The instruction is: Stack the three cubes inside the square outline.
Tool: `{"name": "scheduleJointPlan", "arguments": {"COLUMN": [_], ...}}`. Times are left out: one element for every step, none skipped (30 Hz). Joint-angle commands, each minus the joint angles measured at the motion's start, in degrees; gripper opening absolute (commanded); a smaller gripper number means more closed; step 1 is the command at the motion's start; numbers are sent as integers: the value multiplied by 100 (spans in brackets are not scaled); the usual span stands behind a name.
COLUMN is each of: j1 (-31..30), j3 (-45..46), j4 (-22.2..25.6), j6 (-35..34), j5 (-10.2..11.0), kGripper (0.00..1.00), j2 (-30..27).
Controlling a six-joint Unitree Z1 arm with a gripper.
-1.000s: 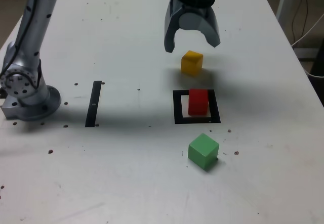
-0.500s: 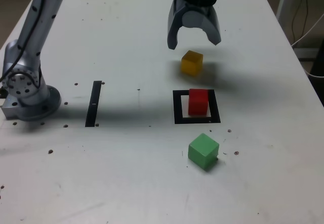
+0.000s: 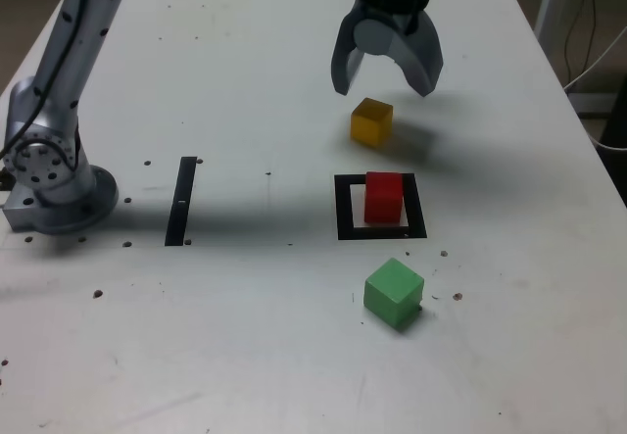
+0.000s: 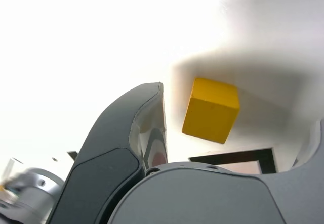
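The flat white table (image 3: 245, 336) carries every item and bears scattered dark specks. The silver-grey jointed robot arm (image 3: 59, 111) stands on its base at the exterior view's left, well apart from the thick black square outline with a white centre (image 3: 344, 209), which serves here as the landmark.

The grey two-fingered gripper (image 3: 386, 89) hangs above the table, beyond the outline on its far side. Its jaws are spread wide and hold nothing. In the wrist view the gripper (image 4: 238, 128) shows one curved finger beside the yellow cube, apart from it.

The thin straight black strip (image 3: 182, 200) lies flat to the exterior view's left of the outline, well apart from it.

The matte green cube (image 3: 394, 294) rests on the table just nearer the camera than the outline, outside its border.

The matte red cube (image 3: 384, 197) stands inside the outline, on its white centre.

The matte yellow cube (image 3: 371, 121) (image 4: 211, 109) rests on the table just beyond the outline's far edge, below the open jaws and untouched by them.
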Motion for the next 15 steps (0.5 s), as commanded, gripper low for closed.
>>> {"name": "scheduleJointPlan", "arguments": {"j1": [-6,-6,-5,-5,-5,-5,-6,-6,-6,-6,-6,-6,-6,-6,-6], "j3": [47,69,92,116,139,160,180,198,214,226,236,245,253,261,270], "j4": [-38,-54,-70,-85,-96,-105,-113,-119,-127,-135,-142,-148,-154,-160,-166], "j6": [315,359,390,413,426,433,437,439,440,442,442,442,442,442,442], "j5": [41,62,82,98,113,128,140,150,156,161,164,167,167,167,167], "kGripper": [100,100,100,100,100,100,100,100,100,100,100,100,100,100,99], "j2": [-6,-10,-14,-18,-22,-26,-28,-29,-30,-30,-30,-30,-30,-30,-30]}}
